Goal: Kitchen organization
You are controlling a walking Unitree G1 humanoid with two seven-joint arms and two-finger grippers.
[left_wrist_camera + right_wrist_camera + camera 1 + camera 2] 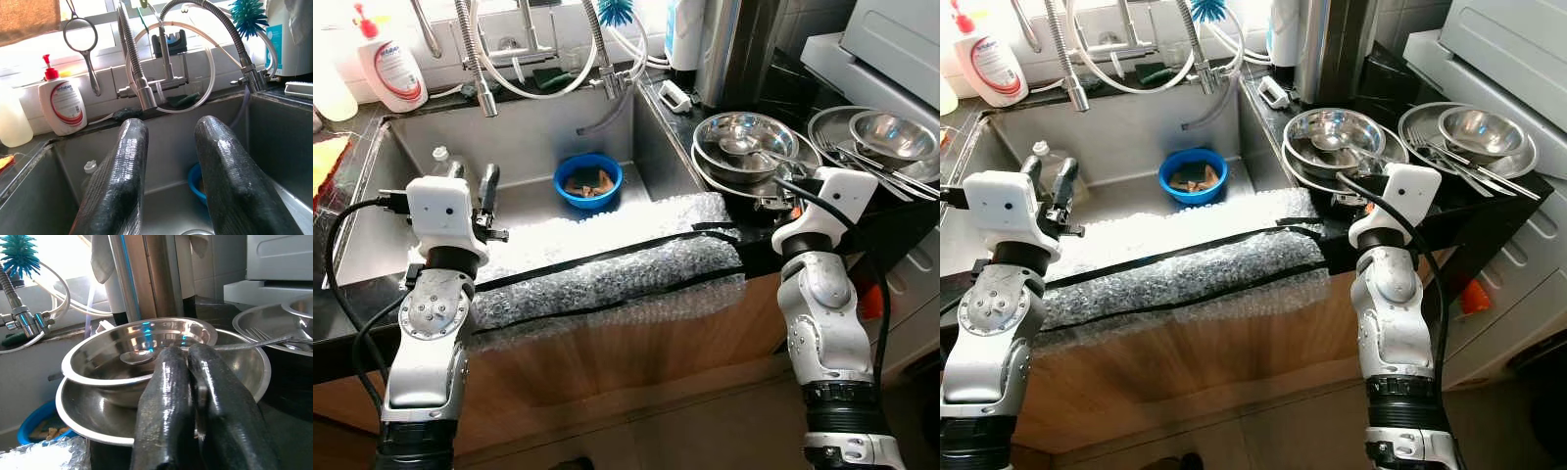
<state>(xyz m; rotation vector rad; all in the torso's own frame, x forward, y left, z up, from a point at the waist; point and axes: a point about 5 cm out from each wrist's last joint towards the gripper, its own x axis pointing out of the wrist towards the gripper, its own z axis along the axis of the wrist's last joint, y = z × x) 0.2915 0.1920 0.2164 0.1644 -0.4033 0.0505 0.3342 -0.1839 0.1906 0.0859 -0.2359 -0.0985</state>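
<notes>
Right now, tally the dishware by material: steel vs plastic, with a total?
Steel bowls: 2, one stacked by the sink with a spoon in it, one further right
Steel plates under them: 2
Blue plastic bowl in the sink: 1
Total: 5

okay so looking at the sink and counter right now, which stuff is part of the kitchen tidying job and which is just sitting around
Part of the job:
- stacked steel bowls with a spoon, right gripper at their rim
- steel plate with a bowl and forks
- blue bowl in the sink
- left gripper over the sink

Just sitting around:
- soap bottle
- blue brush
- bubble wrap on the counter edge
</notes>
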